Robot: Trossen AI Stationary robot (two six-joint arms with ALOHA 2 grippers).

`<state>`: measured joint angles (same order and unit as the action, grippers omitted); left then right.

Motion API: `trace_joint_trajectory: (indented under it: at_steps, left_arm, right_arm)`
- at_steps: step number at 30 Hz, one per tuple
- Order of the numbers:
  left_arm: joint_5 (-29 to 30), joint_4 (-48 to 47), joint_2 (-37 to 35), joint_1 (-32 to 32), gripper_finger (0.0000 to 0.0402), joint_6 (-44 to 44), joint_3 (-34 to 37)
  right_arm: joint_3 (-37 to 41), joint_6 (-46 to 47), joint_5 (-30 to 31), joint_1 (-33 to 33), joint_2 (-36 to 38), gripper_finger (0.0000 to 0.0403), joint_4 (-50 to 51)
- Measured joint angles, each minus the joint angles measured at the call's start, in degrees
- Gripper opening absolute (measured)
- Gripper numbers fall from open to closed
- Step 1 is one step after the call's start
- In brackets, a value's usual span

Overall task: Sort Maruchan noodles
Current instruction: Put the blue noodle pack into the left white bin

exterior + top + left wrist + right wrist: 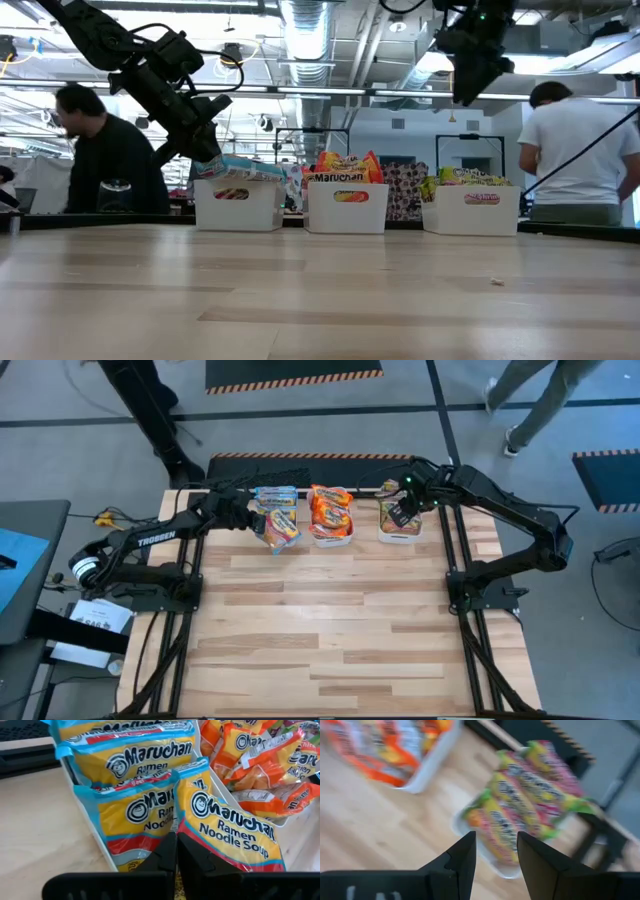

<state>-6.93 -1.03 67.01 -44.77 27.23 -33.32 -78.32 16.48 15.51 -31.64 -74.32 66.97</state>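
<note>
Sorting looks nearly done: noodles sit in 3 bins [331, 541], none loose on the table [330, 630]. Your left gripper [262, 525] is pinched shut on a blue packet [281, 532] at the front edge of the left bin [238, 205]. Next, I'd carry it over that bin and let go. Right gripper [400, 512] hangs open and empty above the green packets [530, 795].

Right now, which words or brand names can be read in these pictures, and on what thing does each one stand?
"Maruchan Ramen Noodle Soup": blue-edged packet at the left gripper.
"Maruchan": orange packet in the middle bin.
"THOSSEN", or similar: left arm.
Bin labels and green packets: too blurred.
</note>
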Motion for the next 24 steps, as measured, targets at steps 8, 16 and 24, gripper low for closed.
trace_joint_trajectory:
  at_steps: [8, 16, 24]
  left_arm:
    - [-0.1, 0.8, 0.6, 0.0, 0.0000, 1.0, 0.0]
    - [0.3, 1.6, 0.6, -1.6, 0.0000, 3.3, 0.0]
    - [-5.6, 1.9, 0.5, -4.0, 0.0000, 3.3, 0.0]
  right_arm:
    - [0.0, -0.4, -17.8, 0.0, 0.0, 0.0166, -11.6]
    - [0.0, -0.5, -25.4, 1.3, -2.7, 0.0166, -24.5]
    - [0.0, -0.4, -26.4, 3.8, -8.9, 0.0166, -28.1]
